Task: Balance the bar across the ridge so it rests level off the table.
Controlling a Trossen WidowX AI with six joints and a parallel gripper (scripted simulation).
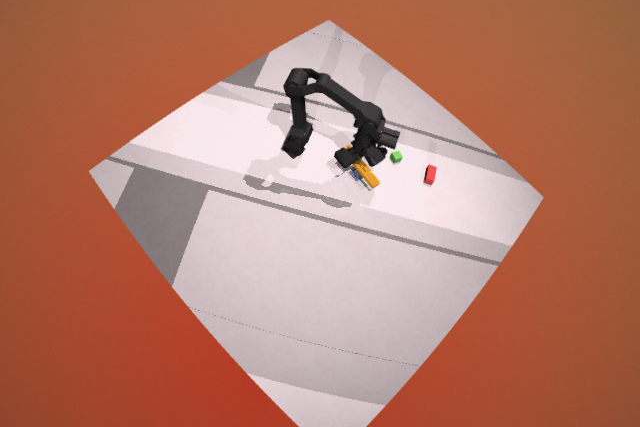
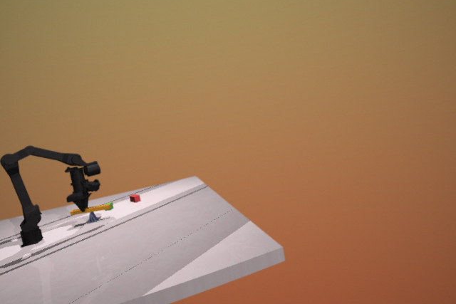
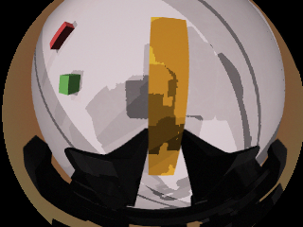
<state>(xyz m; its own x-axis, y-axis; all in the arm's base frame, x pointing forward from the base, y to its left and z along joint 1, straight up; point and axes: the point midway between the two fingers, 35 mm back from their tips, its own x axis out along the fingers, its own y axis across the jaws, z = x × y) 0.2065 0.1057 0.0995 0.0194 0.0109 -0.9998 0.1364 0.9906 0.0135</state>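
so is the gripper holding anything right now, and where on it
Yes: the gripper is shut on the orange bar, gripping its long sides near the end closer to the arm's base, to one side of the blue ridge.

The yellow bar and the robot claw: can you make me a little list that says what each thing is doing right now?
gripper: shut on the orange bar
bar: over the blue ridge, ends off the table, far end slightly higher
green cube: on the table, beside the arm
red block: on the table, farther out
let go: not yet

Claw (image 2: 83, 208) down, clamped on bar (image 2: 92, 208).
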